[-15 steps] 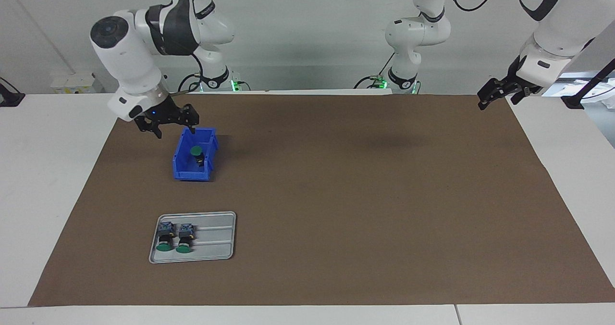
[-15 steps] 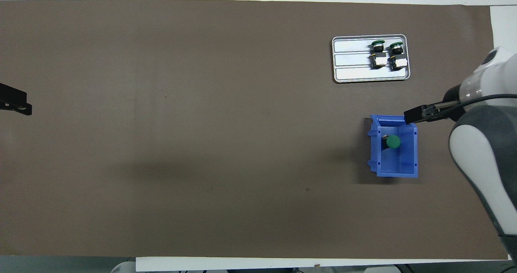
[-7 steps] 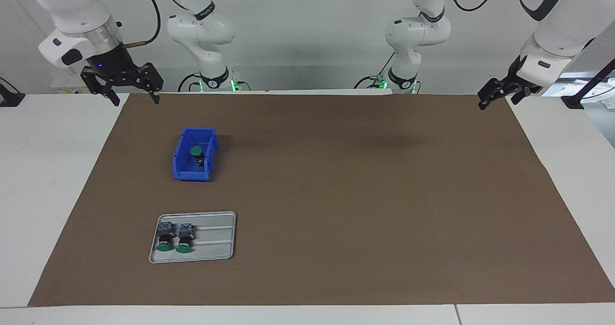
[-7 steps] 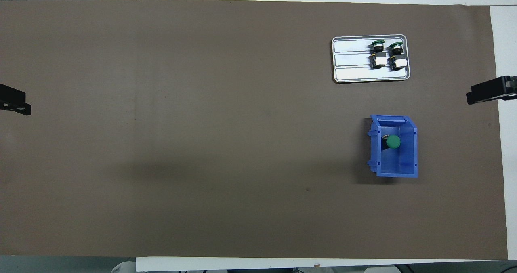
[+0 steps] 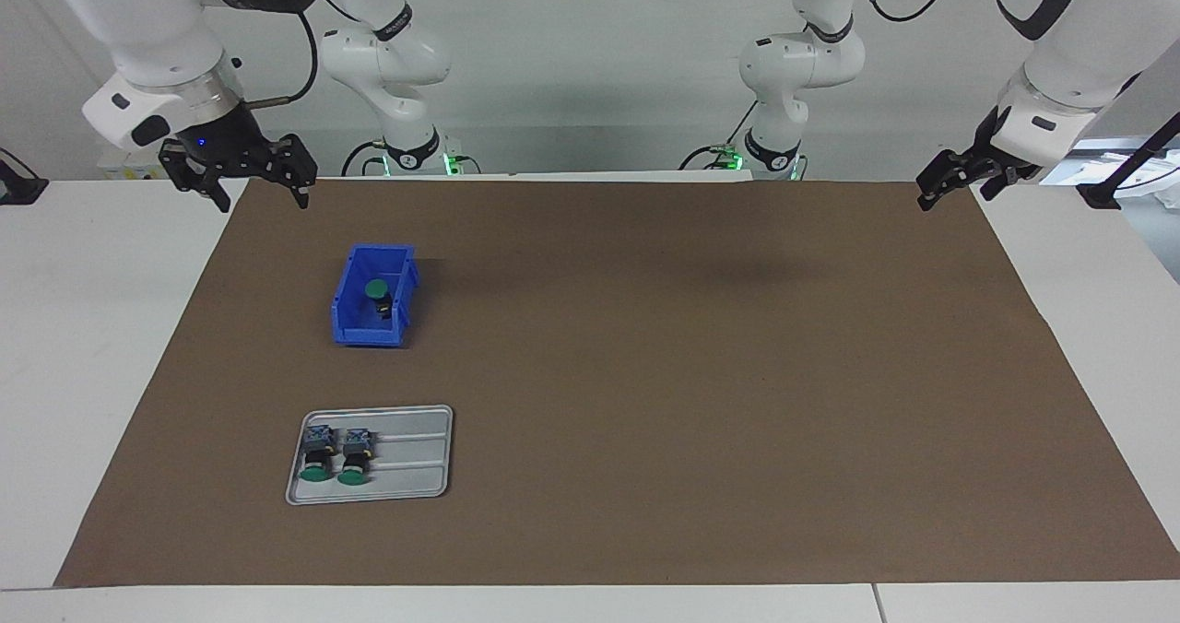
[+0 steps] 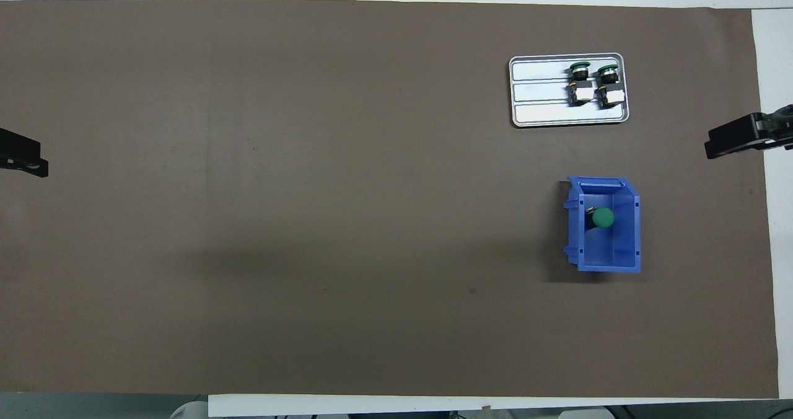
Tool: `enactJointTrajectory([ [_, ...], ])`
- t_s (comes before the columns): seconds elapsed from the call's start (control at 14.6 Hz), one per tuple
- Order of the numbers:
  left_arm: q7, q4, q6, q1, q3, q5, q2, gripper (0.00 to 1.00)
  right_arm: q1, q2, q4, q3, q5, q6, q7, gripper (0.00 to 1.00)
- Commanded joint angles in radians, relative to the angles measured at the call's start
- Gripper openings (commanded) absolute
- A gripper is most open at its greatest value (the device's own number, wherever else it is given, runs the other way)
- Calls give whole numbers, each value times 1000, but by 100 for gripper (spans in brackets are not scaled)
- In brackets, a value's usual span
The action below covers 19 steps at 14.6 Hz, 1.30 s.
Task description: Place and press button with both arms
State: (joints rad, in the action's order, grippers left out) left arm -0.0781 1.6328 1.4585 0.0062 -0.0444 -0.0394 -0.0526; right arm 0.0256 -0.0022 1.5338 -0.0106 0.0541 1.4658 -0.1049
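Observation:
One green-capped button (image 5: 375, 288) (image 6: 603, 218) stands cap up inside a blue bin (image 5: 355, 333) (image 6: 607, 183). Two more buttons (image 5: 318, 457) (image 6: 579, 83) lie side by side on a silver tray (image 5: 415, 457) (image 6: 539, 90), farther from the robots than the bin. My right gripper (image 5: 265, 201) (image 6: 725, 144) hangs open and empty over the mat's edge at the right arm's end, well clear of the bin. The left gripper (image 5: 926, 199) (image 6: 31, 162) waits open and empty over the mat's edge at the left arm's end.
A brown mat (image 5: 691, 374) (image 6: 310, 189) covers most of the white table (image 5: 111, 328). The bin and tray both sit toward the right arm's end. Nothing else lies on the mat.
My right gripper rose from the bin's rim and swung out to the mat's edge, empty. The button stays in the bin. The left arm has not moved.

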Motion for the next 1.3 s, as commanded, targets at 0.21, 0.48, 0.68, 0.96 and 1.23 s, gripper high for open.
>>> enactJointTrajectory([
  [0.21,-5,16,3,-3,-2,-16,-10,100,-3,14,-20,11,3,-21,2,100],
  [0.48,0,13,11,-5,-3,-16,-13,100,-3,14,-20,14,9,-16,4,100],
  [0.68,-2,10,11,-6,-5,-16,-12,100,-3,13,-18,14,9,-22,4,100],
  [0.96,-5,-10,13,-8,-2,28,-1,100,-1,11,-15,15,9,-24,4,100],
  [1.23,-5,-50,5,-2,1,32,17,100,-1,11,-15,15,7,-22,2,100],
])
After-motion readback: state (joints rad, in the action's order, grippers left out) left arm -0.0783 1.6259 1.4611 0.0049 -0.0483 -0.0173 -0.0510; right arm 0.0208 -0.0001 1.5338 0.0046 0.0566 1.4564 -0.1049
